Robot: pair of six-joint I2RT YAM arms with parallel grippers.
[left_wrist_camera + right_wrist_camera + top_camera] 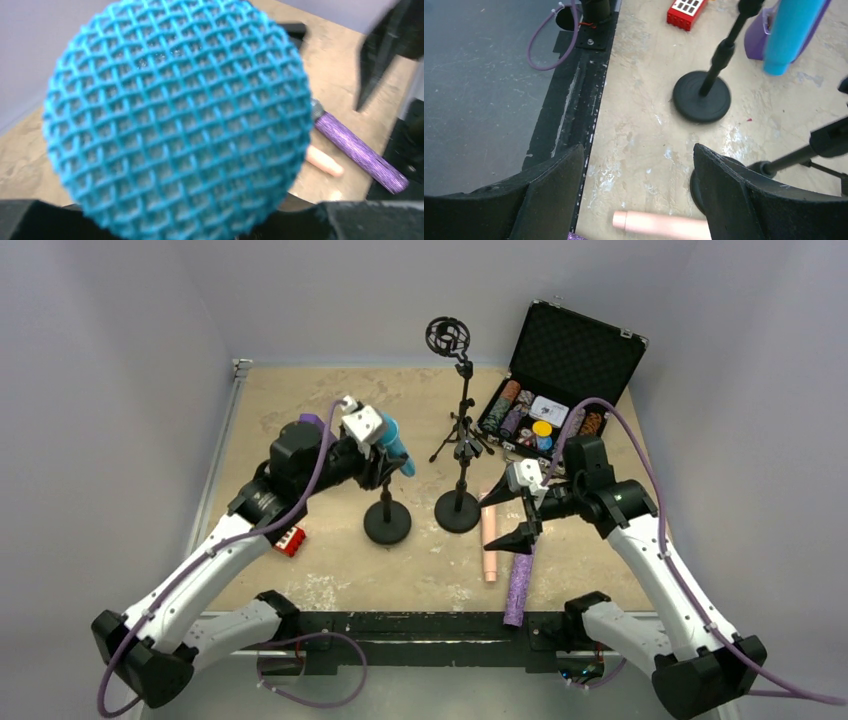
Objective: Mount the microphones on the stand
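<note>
FAR CORNER, RIGHT: An open black case [560,380] sits on my scuffed tan table [290,390], its foam-lined lid [585,340] propped upright toward the pale wall. Inside, rows of striped poker chips [511,398] lie beside a white card pack [549,410] and a small yellow-topped disc [542,428]. On my left, a red block [289,540] with pale slots on top lies near the table's edge. Farther back, a purple metronome [311,421] shows only partly.

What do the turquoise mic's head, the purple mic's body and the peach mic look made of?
Turquoise mic head: woven wire mesh, probably painted metal. Purple mic body: glitter-coated, sparkly; core unclear. Peach mic: smooth, satin sheen, plastic or coated metal.
</note>
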